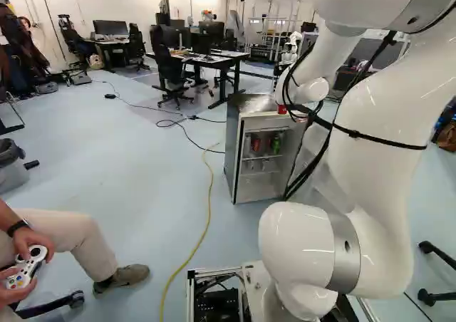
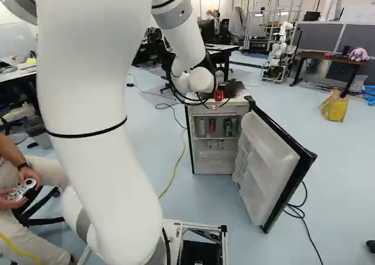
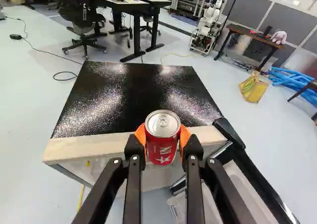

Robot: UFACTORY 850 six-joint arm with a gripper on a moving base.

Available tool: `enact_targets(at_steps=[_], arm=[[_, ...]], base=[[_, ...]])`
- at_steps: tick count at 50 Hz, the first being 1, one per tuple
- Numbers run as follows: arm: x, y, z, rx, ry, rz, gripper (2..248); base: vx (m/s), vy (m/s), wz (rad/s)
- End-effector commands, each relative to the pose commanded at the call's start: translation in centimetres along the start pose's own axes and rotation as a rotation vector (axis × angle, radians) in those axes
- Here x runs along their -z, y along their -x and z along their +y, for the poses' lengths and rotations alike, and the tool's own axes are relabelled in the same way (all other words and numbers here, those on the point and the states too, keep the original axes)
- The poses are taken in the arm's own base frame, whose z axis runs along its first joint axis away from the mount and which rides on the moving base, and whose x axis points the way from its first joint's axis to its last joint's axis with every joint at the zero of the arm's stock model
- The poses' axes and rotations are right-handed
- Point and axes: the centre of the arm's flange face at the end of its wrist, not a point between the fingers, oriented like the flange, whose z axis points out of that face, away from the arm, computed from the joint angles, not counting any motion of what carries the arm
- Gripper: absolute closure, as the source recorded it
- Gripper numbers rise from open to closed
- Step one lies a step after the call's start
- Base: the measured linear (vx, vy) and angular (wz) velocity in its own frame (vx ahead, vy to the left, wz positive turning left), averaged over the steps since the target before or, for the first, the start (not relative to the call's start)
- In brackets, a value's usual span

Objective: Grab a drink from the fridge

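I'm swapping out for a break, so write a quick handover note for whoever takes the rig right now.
End effector: shut on a red can, held upright.
Can's place: by the top front edge of the fridge; I can't tell whether they touch.
Inside the fridge: a green can and a second red can.
Done: drink gripped and out of the fridge.
Left: probably carry it clear, then perhaps close the door, which stands open.
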Motion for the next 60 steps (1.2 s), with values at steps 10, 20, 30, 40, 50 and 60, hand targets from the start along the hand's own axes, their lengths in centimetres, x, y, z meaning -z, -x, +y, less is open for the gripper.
enact_targets(at_steps=[10, 20, 30, 40, 50, 60], arm=[[-0.8, -0.4, -0.2, 0.004, -0.006, 0.004, 164], [-1.5, -0.8, -0.7, 0.009, -0.015, 0.008, 164], [-2.0, -1.1, -1.3, 0.006, -0.021, 0.012, 164], [-2.4, -1.4, -1.8, -0.007, -0.023, 0.016, 164], [-2.7, -1.7, -2.4, -0.022, -0.024, 0.019, 164], [-3.1, -1.9, -3.0, -0.037, -0.025, 0.022, 164]], base=[[0.0, 0.0, 0.0], [0.0, 0.0, 0.0], [0.0, 0.0, 0.0], [0.0, 0.0, 0.0], [0.0, 0.0, 0.0], [0.0, 0.0, 0.0]])
